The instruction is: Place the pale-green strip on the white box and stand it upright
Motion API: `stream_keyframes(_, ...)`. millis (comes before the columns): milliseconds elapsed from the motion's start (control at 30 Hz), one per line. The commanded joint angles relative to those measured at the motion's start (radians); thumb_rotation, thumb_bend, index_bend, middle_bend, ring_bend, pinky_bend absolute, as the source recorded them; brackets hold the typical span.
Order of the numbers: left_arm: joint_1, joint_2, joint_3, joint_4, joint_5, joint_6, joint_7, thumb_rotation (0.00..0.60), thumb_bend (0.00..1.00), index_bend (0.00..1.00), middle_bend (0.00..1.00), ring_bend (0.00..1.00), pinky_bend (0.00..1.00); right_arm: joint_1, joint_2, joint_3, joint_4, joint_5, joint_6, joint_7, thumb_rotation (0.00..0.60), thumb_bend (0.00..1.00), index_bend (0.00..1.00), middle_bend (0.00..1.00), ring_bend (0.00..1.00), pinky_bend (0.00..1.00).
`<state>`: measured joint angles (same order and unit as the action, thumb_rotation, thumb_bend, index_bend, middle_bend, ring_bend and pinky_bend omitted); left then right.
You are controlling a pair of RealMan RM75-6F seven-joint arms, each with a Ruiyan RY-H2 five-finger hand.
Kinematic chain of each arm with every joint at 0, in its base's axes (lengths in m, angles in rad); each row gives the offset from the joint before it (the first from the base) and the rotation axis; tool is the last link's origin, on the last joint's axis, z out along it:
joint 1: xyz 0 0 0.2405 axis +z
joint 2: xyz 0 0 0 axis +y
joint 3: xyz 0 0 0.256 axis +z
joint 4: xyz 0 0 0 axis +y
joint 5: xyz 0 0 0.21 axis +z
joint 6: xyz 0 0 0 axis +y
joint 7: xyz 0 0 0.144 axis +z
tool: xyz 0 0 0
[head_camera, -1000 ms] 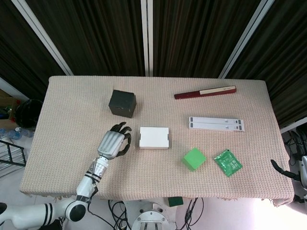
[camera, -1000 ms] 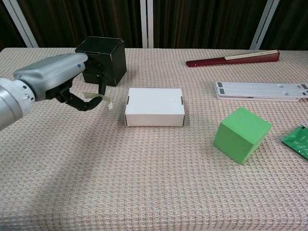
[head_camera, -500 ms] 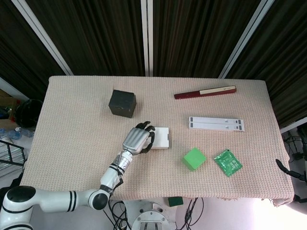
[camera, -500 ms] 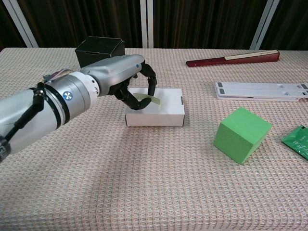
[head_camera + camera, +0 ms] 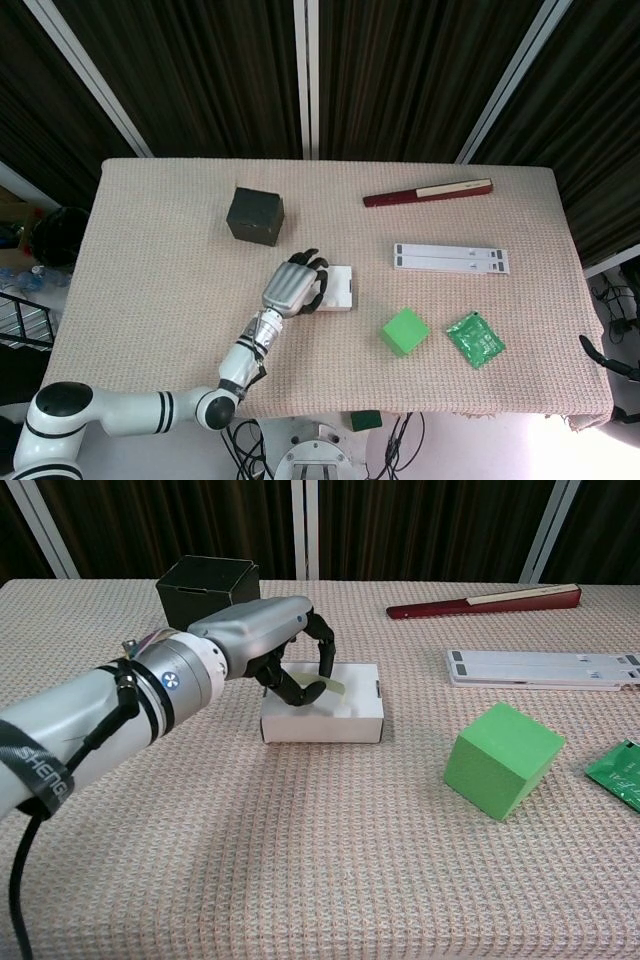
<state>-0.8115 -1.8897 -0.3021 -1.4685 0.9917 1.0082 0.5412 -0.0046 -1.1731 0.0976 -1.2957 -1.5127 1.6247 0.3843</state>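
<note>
Only readable text I get: "SHENG" in white letters on the black strap (image 5: 38, 773) around my left forearm, chest view. Round blue logo on the wrist cuff (image 5: 176, 678) too small to read. Nothing else legible.

Left hand (image 5: 293, 287) hides most of the pale-green strip (image 5: 331, 686).

robot's left hand (image 5: 285, 645) holds a pale-green strip (image 5: 322, 687) over a white box (image 5: 330, 718) — black cube (image 5: 207, 583) behind, green cube (image 5: 502, 759) to the right — on a woven tablecloth (image 5: 300, 860).
</note>
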Motion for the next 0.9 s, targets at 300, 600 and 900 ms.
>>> stream_keyframes(300, -0.033, -0.027, -0.009, 0.076, -0.023, -0.007, -0.027, 0.6, 0.42, 0.6, 0.25, 0.1, 0.2, 0.0, -0.001, 0.003, 0.0, 0.0, 0.0, -0.006, 0.441, 0.19, 0.0, 0.0, 0.0, 0.0)
stream_keyframes(600, -0.05, -0.042, -0.002, 0.127, -0.027, -0.02, -0.051, 0.6, 0.42, 0.56, 0.25, 0.1, 0.19, 0.0, 0.0, 0.006, 0.001, 0.001, -0.001, -0.007, 0.441, 0.19, 0.0, 0.0, 0.0, 0.0)
stream_keyframes(900, -0.051, -0.036, 0.011, 0.127, -0.024, -0.017, -0.061, 0.6, 0.42, 0.35, 0.25, 0.1, 0.19, 0.0, 0.0, 0.006, 0.004, -0.001, 0.0, -0.006, 0.442, 0.19, 0.0, 0.0, 0.0, 0.0)
